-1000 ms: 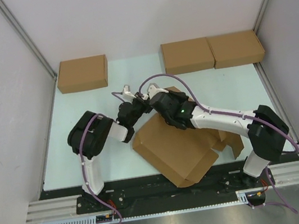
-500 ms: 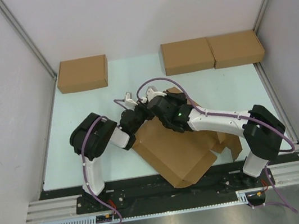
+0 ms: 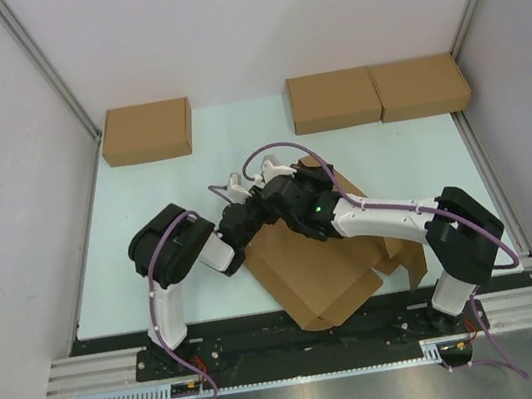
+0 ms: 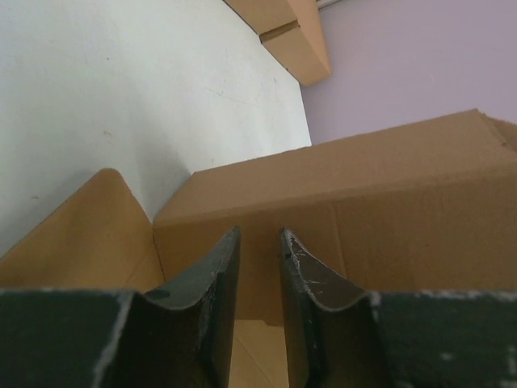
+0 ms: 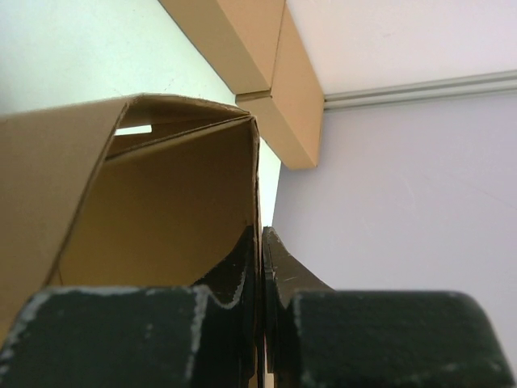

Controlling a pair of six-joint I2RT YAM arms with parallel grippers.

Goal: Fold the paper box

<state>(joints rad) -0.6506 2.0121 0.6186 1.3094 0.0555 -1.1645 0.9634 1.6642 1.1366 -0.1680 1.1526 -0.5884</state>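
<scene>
The paper box lies partly folded in the middle of the table, a wide brown panel with one wall raised at its far left corner. My right gripper is shut on the thin top edge of that raised wall. In the right wrist view the gripper has the cardboard edge running down between its fingers. My left gripper sits just left of it. In the left wrist view the gripper is open by a narrow gap, nothing between the fingers, facing the outside of a standing wall.
Three compact brown boxes sit along the back of the table: one at the left and two side by side at the right. White panels close the cell at the left, right and back. Loose flaps of the sheet lie by the right arm.
The left wrist has drifted toward the near side. The left jaws have opened a little. The right jaws stay clamped on the cardboard.
</scene>
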